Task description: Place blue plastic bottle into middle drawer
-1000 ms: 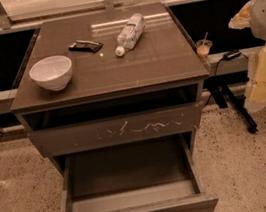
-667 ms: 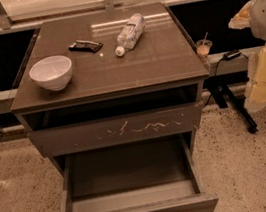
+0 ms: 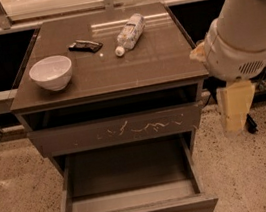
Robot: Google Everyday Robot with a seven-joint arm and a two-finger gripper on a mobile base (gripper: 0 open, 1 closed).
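Speckled stone floor fills the lower part of the frame, and a brown cabinet stands on it at centre. On its tabletop the blue plastic bottle lies on its side in the upper middle. Its white cap points down and to the left, and its body slants up to the right. Left of it lies a flat black packet, near the bottle but apart from it. A white bowl stands upright further left, towards the front edge of the tabletop.

Below the tabletop a drawer front with pale scratches is closed. Under that, the middle drawer is pulled out towards the bottom of the frame, showing its bare flat bottom and plain front panel.

My arm comes in from the upper right. My gripper hangs below it at the right of the frame, beside the cabinet's right side and higher than the tabletop. It is well apart from the bottle. I cannot tell how far open it is, but it has hold of nothing.
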